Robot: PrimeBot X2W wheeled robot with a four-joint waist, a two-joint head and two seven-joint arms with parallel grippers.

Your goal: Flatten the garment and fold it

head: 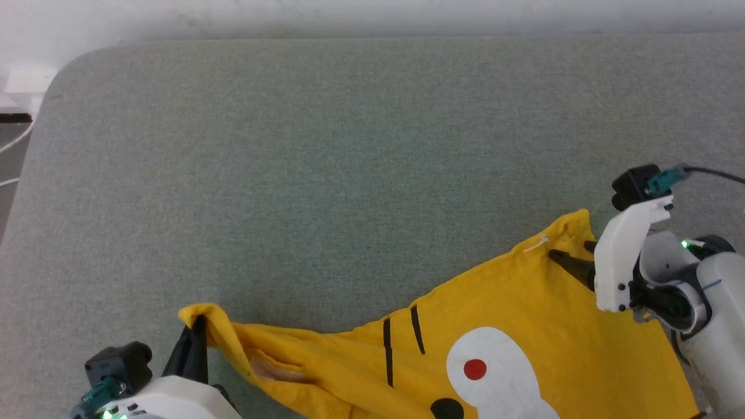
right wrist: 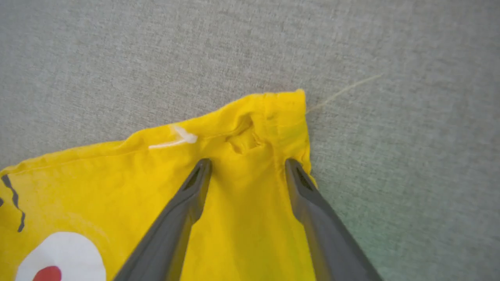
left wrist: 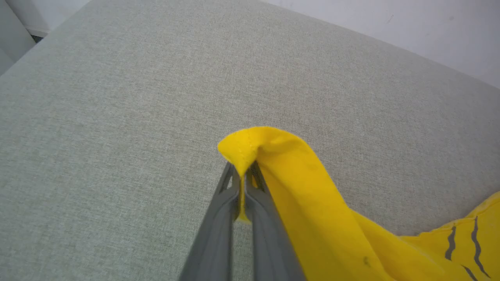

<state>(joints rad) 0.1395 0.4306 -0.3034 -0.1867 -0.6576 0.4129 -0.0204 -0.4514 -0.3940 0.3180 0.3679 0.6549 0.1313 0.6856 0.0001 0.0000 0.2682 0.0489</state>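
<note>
Garment lies along the grey fabric surface's near edge. Left gripper clamps its left corner; right gripper hangs wide open over the right corner.

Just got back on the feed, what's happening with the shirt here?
The robot has a yellow T-shirt lying on the grey padded surface. Its left gripper is shut on one corner. The right gripper sits over the opposite corner, jaws open, gripping nothing. The cloth near the left corner is rumpled, not flat.
</note>
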